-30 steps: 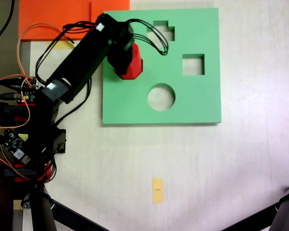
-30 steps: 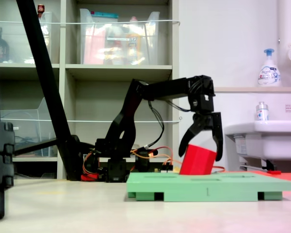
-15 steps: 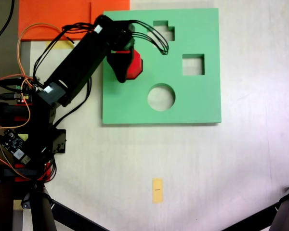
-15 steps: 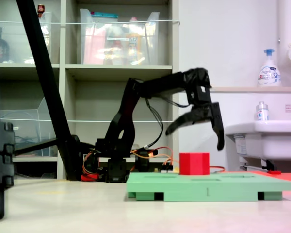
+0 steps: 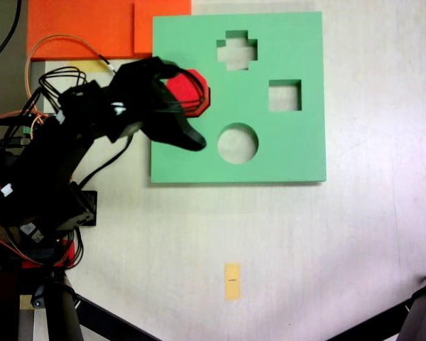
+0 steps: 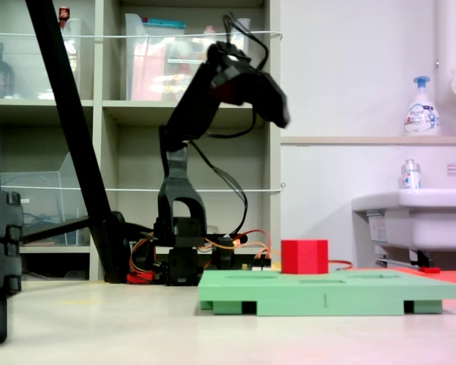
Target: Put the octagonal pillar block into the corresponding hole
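The red octagonal pillar block (image 5: 194, 91) (image 6: 304, 256) stands upright on the green foam board (image 5: 284, 153) (image 6: 327, 291), near the board's edge on the first exterior view's left. Nothing touches it. The corresponding hole is hidden, with the block standing over that spot. My gripper (image 5: 193, 139) (image 6: 280, 110) is lifted high above the board and drawn back toward the arm's base. It is motion-blurred, so how the jaws stand is unclear. Nothing is held in it. In the first exterior view the arm covers the block's left edge.
The board shows a cross cutout (image 5: 236, 50), a square cutout (image 5: 285, 96) and a round cutout (image 5: 238, 143). Orange sheets (image 5: 85, 27) lie behind the board. The arm's base, wires and circuit boards (image 5: 28, 206) fill the first exterior view's left. A small yellow tag (image 5: 232, 280) lies on the table.
The gripper opened and let go of the red block, which went from tilted to upright on the board. The arm then rose and pulled back toward its base.
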Controlling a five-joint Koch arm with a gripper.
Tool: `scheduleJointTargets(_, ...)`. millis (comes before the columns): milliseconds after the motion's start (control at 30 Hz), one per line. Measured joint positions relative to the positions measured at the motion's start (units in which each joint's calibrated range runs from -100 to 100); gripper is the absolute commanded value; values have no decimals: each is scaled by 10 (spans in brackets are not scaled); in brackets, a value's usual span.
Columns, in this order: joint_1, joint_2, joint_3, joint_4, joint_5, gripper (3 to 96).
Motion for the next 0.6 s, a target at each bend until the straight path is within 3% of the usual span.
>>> scheduleJointTargets(167,-49,-168,-70,0,-209,558)
scheduleJointTargets(367,-59,-416,-453,64,-369,525)
scheduleJointTargets(600,-87,-416,-650,22,-407,527)
